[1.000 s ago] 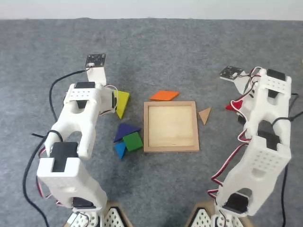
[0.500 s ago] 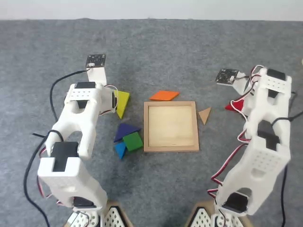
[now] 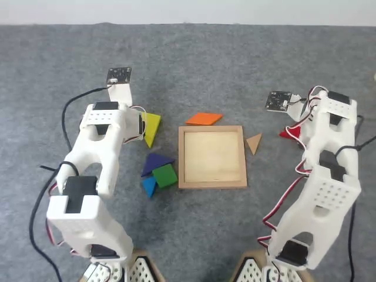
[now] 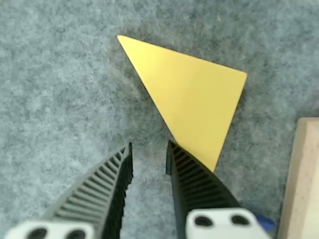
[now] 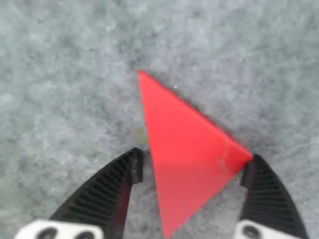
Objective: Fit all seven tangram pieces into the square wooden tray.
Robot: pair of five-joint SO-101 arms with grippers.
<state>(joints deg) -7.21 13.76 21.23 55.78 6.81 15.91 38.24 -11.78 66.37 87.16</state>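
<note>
From above, the square wooden tray (image 3: pixel 211 185) lies bare on the grey worktop between the two arms, with none of the seven pieces in it. On the left arm's side of the tray are the yellow triangle (image 3: pixel 151 127), the purple triangle (image 3: pixel 157 163), the green square (image 3: pixel 165 175) and the blue triangle (image 3: pixel 148 185). The orange parallelogram (image 3: pixel 204 118) lies just beyond the tray's far edge. The tan triangle (image 3: pixel 254 143) is just beside the tray on the right arm's side, and the red triangle (image 3: pixel 288 133) is farther out. Over the last second the right arm has swung its wrist towards the tray, while the left arm has kept still.

In the left wrist view, the left hand (image 4: pixel 149 147) is open only a crack and holds nothing, its tips at a corner of the yellow triangle (image 4: pixel 192 97).

In the right wrist view, the right hand (image 5: pixel 194 159) is spread wide and grips nothing yet, its fingers straddling the red triangle (image 5: pixel 184 149). I judge the first pick is being lined up.
</note>
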